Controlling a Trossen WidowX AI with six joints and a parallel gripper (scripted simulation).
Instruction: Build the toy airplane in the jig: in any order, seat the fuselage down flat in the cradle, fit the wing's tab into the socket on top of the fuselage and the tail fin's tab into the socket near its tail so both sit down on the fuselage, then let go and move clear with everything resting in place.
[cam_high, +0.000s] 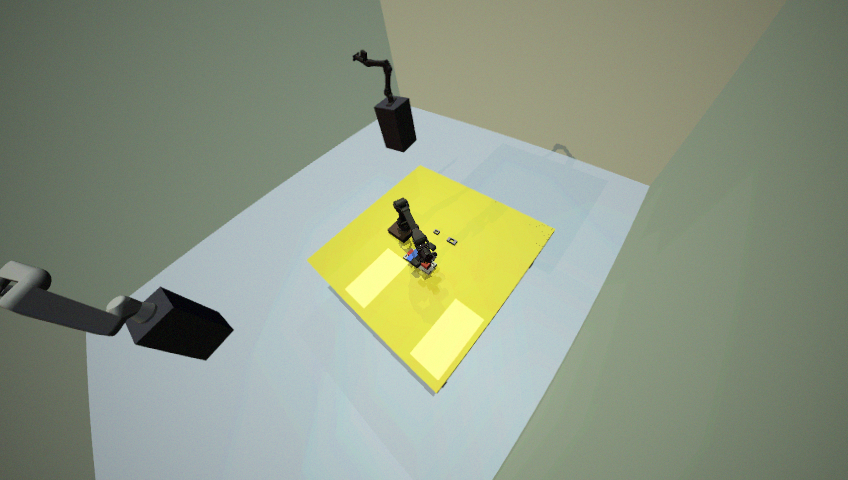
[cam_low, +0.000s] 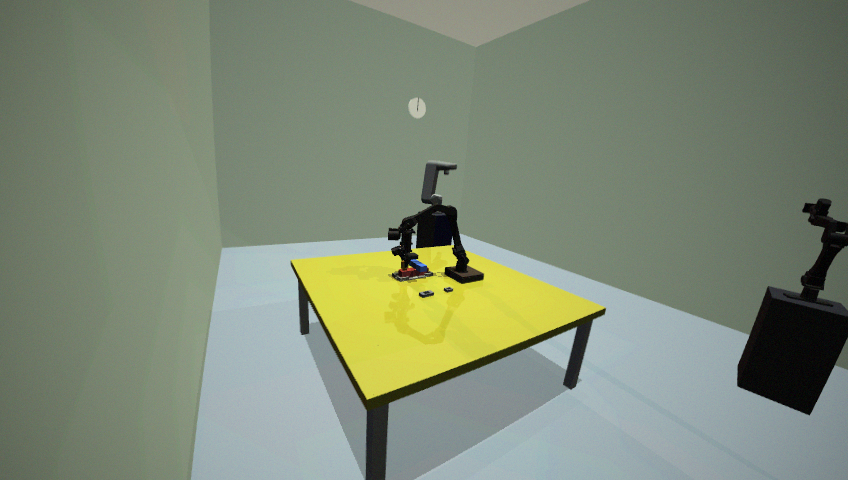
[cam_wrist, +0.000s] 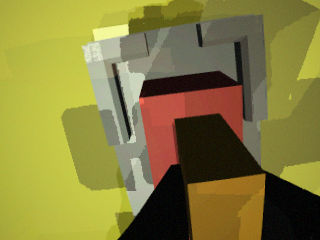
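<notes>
The red fuselage (cam_high: 425, 265) (cam_low: 406, 272) (cam_wrist: 190, 102) lies along the grey cradle (cam_low: 397, 277) (cam_wrist: 252, 65). The blue wing (cam_high: 411, 258) (cam_low: 419, 265) lies across the fuselage, towards the arm's base. My gripper (cam_high: 426, 258) (cam_low: 405, 265) (cam_wrist: 203, 171) is shut on the orange tail fin (cam_wrist: 225, 212) and holds it upright over the fuselage's tail end. The fin and fingers hide the tail socket in the wrist view. I cannot tell whether the fin's tab is in the socket or whether the fin touches the fuselage.
Two small dark holders, one larger (cam_high: 452, 241) (cam_low: 426, 293) and one smaller (cam_high: 436, 231) (cam_low: 448, 289), stand on the yellow table (cam_high: 493, 267) (cam_low: 476, 333) beside the arm. The arm's dark base (cam_high: 399, 231) (cam_low: 464, 274) is near the wing end of the cradle.
</notes>
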